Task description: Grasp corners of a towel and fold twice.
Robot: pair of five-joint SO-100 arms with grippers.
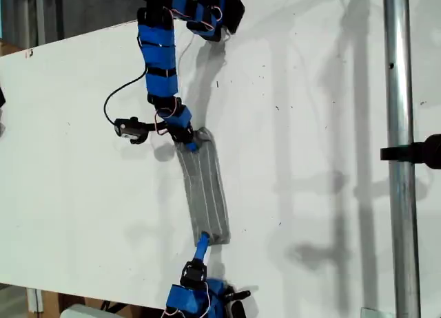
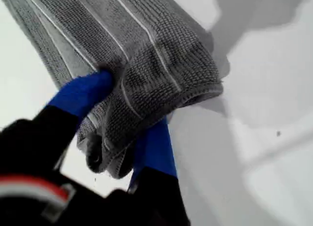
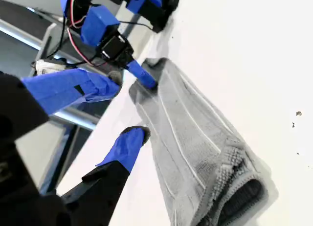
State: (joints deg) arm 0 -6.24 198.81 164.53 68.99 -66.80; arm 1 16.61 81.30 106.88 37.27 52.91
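The exterior view looks down from overhead; both close wrist views share its towel (image 1: 204, 194) from opposite ends.

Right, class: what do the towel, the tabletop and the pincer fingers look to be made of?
Towel: soft woven cloth, maybe terry or microfibre. It has a knobbly grey weave with pale stripes and bunches limply.
Tabletop: hard, smooth, matt white board, perhaps painted, with small scuff marks.
Fingers of my second gripper, the pincer: rigid matt blue plastic, by the look.

towel (image 1: 204, 194) mid-table (image 1: 76, 160) | arms at far and near ends, apparently
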